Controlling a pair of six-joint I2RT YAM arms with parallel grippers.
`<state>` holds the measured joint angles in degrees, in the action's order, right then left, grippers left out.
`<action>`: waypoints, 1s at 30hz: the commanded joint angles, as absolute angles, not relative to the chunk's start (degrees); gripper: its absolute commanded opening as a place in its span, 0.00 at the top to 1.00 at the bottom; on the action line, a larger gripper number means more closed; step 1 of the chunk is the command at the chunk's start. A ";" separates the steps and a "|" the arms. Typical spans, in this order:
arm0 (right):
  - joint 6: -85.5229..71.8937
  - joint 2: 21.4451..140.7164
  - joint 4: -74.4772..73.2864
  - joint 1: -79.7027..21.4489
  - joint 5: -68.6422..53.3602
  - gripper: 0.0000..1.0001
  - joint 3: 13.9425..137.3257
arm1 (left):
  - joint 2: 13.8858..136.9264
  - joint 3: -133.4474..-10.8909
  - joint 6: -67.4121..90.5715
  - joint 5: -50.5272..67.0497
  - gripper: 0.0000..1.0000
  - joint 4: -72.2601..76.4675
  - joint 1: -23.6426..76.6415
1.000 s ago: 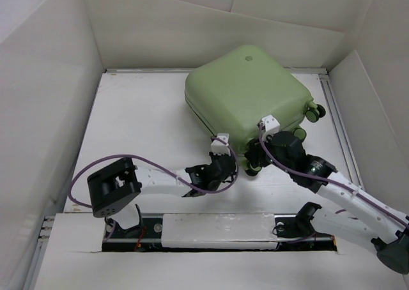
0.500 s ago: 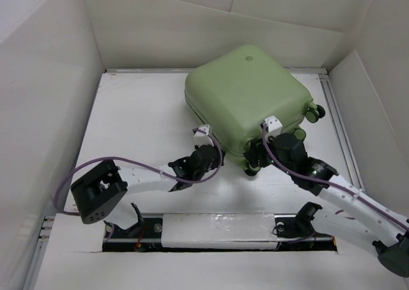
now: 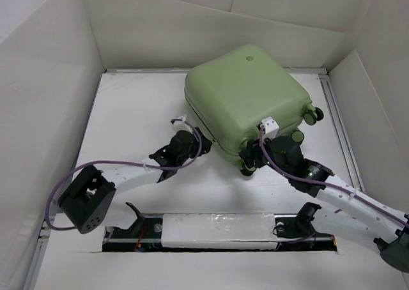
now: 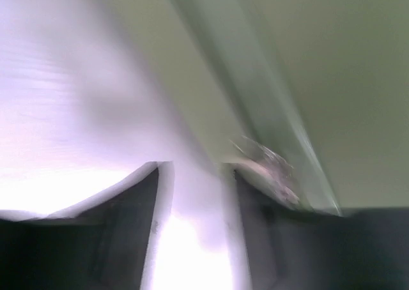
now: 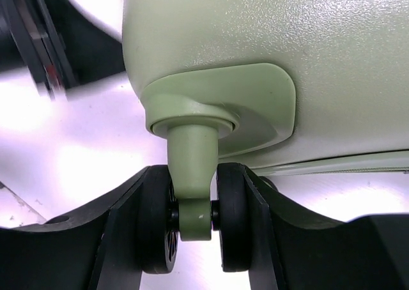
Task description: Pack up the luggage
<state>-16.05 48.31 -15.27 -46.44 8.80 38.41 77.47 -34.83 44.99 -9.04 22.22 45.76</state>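
Observation:
The pale green luggage [image 3: 246,95] lies closed and flat at the back right of the table, its round badge [image 3: 248,57] facing up. My right gripper [image 3: 250,159] is at its near corner, shut on a twin black caster wheel [image 5: 195,223], one finger against each outer face. The green shell [image 5: 255,34] fills the upper part of the right wrist view. My left gripper [image 3: 197,137] sits at the luggage's near-left side. In the blurred left wrist view, the left gripper [image 4: 195,175] stands open over bare table, beside the luggage's seam [image 4: 281,124].
White cardboard walls enclose the table [image 3: 140,117] on three sides. Two more wheels [image 3: 313,114] stick out on the luggage's right side, close to the right wall. A purple cable [image 3: 77,175] loops off the left arm.
My left gripper has slid left along the luggage's near side, away from the wheel corner, and its jaws have parted. The right gripper keeps its hold on the wheel.

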 commanded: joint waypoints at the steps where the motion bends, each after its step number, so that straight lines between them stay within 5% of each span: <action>1: -16.44 47.46 -17.14 -49.65 7.47 0.63 40.24 | 71.54 -32.09 46.49 -20.49 0.47 19.52 40.25; 2: -16.44 47.98 -16.53 -50.35 6.69 0.55 41.21 | 67.89 -31.30 47.19 -20.48 0.32 19.51 40.25; 5: -15.04 49.13 -17.65 -52.64 6.68 0.31 47.88 | 58.06 -28.40 47.72 -18.90 0.23 16.36 41.39; 6: -14.25 49.13 -18.27 -52.65 6.68 0.03 49.90 | 55.40 -28.39 47.72 -18.90 0.18 14.78 42.01; 7: -14.24 49.13 -19.06 -53.43 6.68 0.00 52.01 | 52.76 -28.39 47.72 -18.90 0.07 11.37 42.62; 13: -13.71 48.00 -26.89 -58.00 11.94 0.00 64.77 | 35.44 -27.33 46.50 -12.67 0.00 2.73 43.95; 30: -12.57 22.08 -29.97 -59.15 23.02 0.00 54.76 | 16.11 -26.81 51.32 -8.52 0.00 -4.65 43.95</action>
<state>-13.87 25.54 -30.46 -58.59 18.37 54.89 20.10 -26.13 49.47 -7.73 -3.49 43.88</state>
